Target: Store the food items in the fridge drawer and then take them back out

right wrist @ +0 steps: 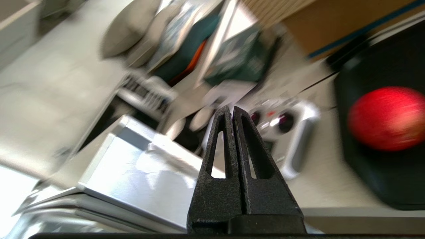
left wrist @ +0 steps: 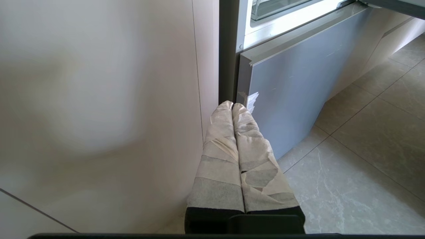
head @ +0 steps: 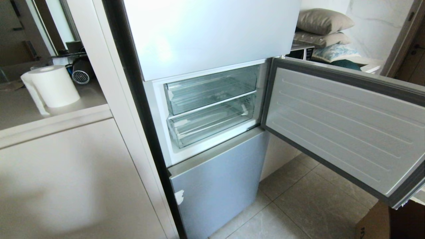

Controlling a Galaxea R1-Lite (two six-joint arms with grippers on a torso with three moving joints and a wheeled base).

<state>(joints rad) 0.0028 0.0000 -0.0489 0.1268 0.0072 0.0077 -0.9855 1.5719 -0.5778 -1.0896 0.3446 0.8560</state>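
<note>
Standing open, fridge door (head: 348, 126), two clear drawers (head: 212, 106) empty, red apple (right wrist: 386, 118) on black tray (right wrist: 365, 179), both grippers' jaws closed, empty.

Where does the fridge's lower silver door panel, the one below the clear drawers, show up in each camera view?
Head view: lower silver door panel at bottom centre, under the two clear drawers.
Left wrist view: upper right of centre, just past the taped left gripper.
Right wrist view: not in it.
Shared landmark: the white torn patch at the panel's left edge.

Head view looks down at the fridge (head: 212, 109); left wrist shares its lower door (left wrist: 285, 86).
</note>
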